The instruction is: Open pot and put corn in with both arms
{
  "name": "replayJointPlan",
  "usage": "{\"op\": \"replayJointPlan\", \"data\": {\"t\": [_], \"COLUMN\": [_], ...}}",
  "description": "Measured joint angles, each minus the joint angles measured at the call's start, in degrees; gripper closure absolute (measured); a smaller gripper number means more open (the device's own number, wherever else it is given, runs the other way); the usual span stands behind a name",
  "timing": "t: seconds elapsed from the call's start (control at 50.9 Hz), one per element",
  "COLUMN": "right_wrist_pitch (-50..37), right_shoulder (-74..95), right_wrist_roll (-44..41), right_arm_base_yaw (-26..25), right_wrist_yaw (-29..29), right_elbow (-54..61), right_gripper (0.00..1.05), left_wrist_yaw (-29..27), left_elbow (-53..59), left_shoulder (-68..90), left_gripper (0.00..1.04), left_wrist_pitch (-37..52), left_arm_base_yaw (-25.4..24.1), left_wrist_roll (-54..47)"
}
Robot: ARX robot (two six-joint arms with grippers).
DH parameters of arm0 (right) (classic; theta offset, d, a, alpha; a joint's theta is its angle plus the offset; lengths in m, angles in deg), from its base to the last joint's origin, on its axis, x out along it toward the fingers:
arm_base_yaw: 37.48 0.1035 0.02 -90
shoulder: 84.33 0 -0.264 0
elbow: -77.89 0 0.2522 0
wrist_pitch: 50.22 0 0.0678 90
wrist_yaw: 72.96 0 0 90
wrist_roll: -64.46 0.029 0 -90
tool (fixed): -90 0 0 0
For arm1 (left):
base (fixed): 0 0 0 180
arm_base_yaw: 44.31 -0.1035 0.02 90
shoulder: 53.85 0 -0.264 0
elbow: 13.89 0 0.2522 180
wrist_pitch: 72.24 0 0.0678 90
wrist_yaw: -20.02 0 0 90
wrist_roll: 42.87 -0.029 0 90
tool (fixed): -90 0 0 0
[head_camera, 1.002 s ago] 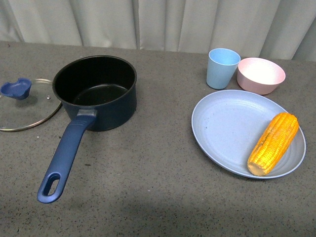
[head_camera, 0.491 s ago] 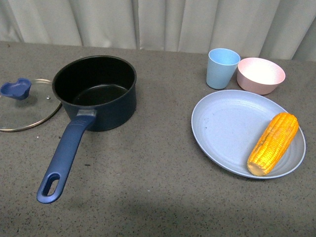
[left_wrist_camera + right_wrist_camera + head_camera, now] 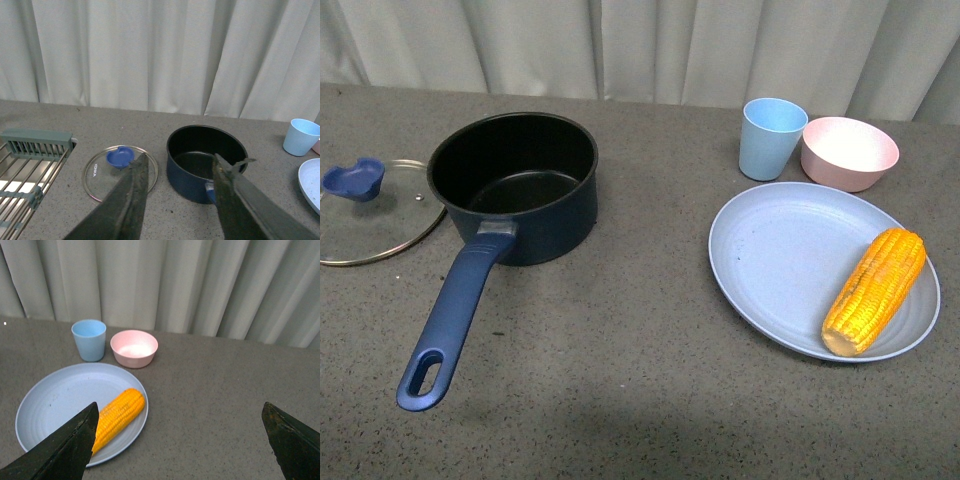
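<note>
The only print I can find is a short dark word [image 3: 98, 168] on the glass lid [image 3: 102, 179], between its blue knob [image 3: 120, 156] and the rim. It is too small for me to read. In the front view that lid lies at 9 o'clock from the pot [image 3: 515, 185].

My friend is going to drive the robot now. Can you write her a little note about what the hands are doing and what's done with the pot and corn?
Left hand: open, holding nothing, raised above the table, facing the pot.
Right hand: open, holding nothing, raised on the plate's side.
Pot: open, nothing inside. Its glass lid lies flat on the table beside it.
The corn: lying on the blue plate.
Done: lid off.
Left: pick up the corn and put it in the pot.
</note>
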Motion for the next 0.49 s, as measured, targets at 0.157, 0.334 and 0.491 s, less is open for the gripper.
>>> {"op": "replayJointPlan", "data": {"t": [0.157,0.334,0.491], "right_wrist_pitch": [-12.44,-29.33,-28.22], "right_shoulder": [18.60,51.63,76.76], "right_wrist_roll": [1.79,8.15,18.03], "right_arm_base_yaw": [-1.16,-0.28,1.49], "right_wrist_yaw": [1.62,0.11,-2.23], "right_elbow": [-3.17,-10.23,-20.83], "right_gripper": [0.09,0.09,0.09], "left_wrist_yaw": [0.02,0.02,0.02], "left_elbow": [0.00,0.00,0.00], "left_shoulder": [0.00,-0.02,-0.02], "left_gripper": [0.32,0.05,0.07], "left_wrist_pitch": [0.00,0.00,0.00], "left_arm_base_yaw": [0.00,0.00,0.00], "left_wrist_roll": [-0.02,-0.04,-0.04]}}
